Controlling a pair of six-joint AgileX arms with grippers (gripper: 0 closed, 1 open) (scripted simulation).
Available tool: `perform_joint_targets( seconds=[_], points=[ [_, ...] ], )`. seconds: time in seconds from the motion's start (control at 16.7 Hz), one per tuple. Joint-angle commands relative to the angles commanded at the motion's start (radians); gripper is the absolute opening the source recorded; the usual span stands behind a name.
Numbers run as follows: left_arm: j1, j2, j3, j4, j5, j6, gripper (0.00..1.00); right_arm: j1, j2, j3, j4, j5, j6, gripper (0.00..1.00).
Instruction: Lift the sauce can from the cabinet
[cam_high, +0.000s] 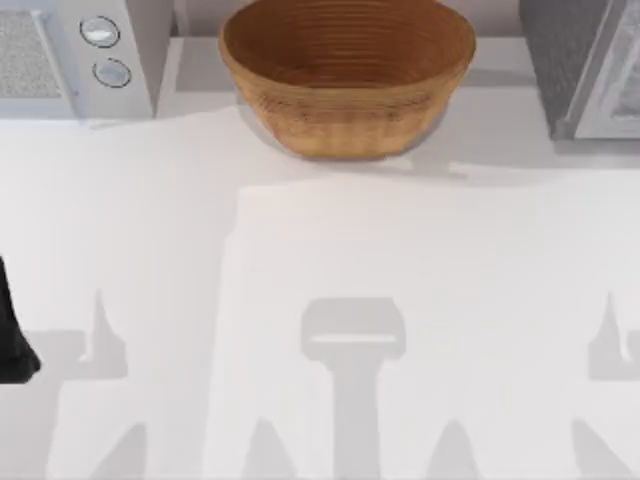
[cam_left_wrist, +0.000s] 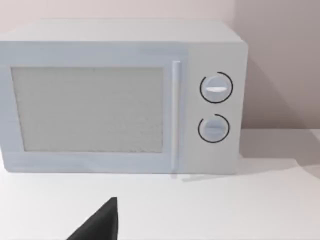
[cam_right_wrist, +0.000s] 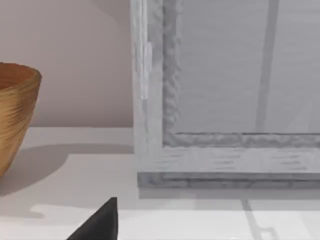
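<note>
A woven brown basket (cam_high: 346, 75) sits at the far middle of the white table (cam_high: 400, 260), its bowl open to the overhead camera. To its left stands a pale microwave (cam_high: 75, 55) with two round dials on its front — the left wrist view faces it squarely, door panel (cam_left_wrist: 87, 110) and vertical handle beside the dials. At the far right of the table stands a grey cabinet (cam_high: 585, 65); the right wrist view looks at its framed front (cam_right_wrist: 225, 90) (the inside cannot be made out behind that front), with the basket's side just beside it at the picture's edge.

The sauce can cannot be located in any of these views, so its place cannot be told.

The left arm (cam_high: 12, 330) shows as a dark shape at the table's left edge. A dark fingertip (cam_left_wrist: 100, 222) pokes into the left wrist view, and another (cam_right_wrist: 100, 222) into the right wrist view — whether either gripper's fingers are apart or together cannot be told.
</note>
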Motion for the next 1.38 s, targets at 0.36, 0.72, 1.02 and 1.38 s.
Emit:
perform_joint_targets(
  seconds=[0.36,0.72,1.02,1.38],
  points=[
    [0.000,0.000,0.000,0.000,0.000,0.000,1.00,0.014,0.087,0.103,-0.020,0.014,0.003,1.00],
    [0.000,0.000,0.000,0.000,0.000,0.000,1.00,0.060,0.431,0.555,-0.126,0.068,0.007,1.00],
    [0.000,0.000,0.000,0.000,0.000,0.000,1.00,0.108,0.799,1.041,-0.255,0.120,0.007,1.00],
    [0.000,0.000,0.000,0.000,0.000,0.000,1.00,0.159,1.161,1.501,-0.373,0.171,0.011,1.00]
  ],
)
